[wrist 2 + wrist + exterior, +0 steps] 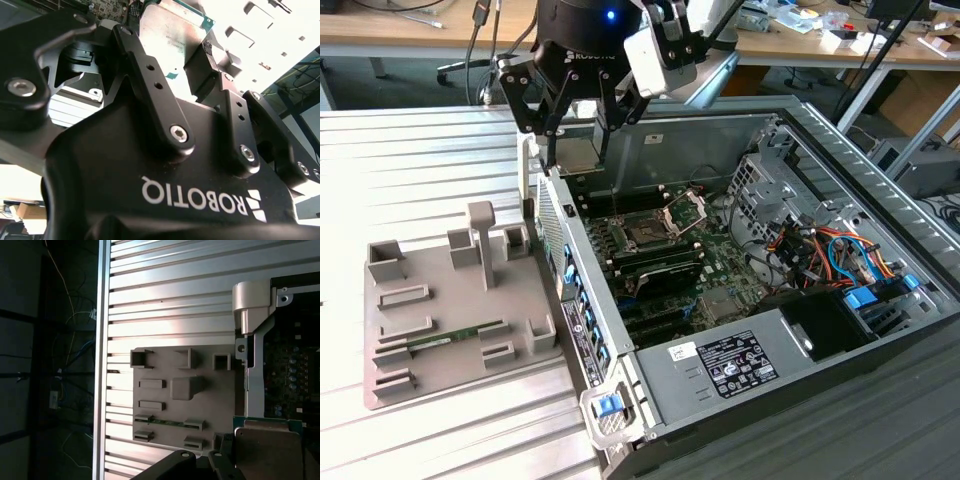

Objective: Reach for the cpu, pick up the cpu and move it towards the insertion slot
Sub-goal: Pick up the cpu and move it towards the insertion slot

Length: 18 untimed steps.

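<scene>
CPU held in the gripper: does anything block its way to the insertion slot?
Nothing visible does. The gripper holds the cpu above the case wall. The insertion slot lies uncovered inside the case, its hinged bracket raised on the side toward the exterior view's right.

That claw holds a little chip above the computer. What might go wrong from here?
The gripper pinches the cpu only by its edges, above the case wall; a slip would likely drop it. The insertion slot sits close beside its raised bracket, so a misaligned approach might knock it.
</scene>
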{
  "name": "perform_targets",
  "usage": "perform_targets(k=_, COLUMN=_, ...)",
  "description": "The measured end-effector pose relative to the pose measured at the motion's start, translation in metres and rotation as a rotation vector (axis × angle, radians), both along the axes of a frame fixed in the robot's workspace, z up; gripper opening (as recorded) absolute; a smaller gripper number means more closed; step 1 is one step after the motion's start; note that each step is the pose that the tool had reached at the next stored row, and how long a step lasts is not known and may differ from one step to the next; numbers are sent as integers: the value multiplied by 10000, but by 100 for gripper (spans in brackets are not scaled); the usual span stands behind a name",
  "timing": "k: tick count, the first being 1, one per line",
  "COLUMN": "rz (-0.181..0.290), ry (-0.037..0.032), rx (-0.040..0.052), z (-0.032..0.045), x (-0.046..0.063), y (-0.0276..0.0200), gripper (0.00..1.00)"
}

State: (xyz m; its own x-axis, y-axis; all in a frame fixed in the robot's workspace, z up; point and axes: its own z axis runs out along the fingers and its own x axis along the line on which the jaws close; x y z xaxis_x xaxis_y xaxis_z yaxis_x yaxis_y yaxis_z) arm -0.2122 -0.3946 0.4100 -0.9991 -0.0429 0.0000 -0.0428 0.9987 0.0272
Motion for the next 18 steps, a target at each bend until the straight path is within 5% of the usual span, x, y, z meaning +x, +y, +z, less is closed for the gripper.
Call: perform_targets(k=18, rz=-1, ry=0, rx=-2, z=0, x=237, y=0, gripper=55)
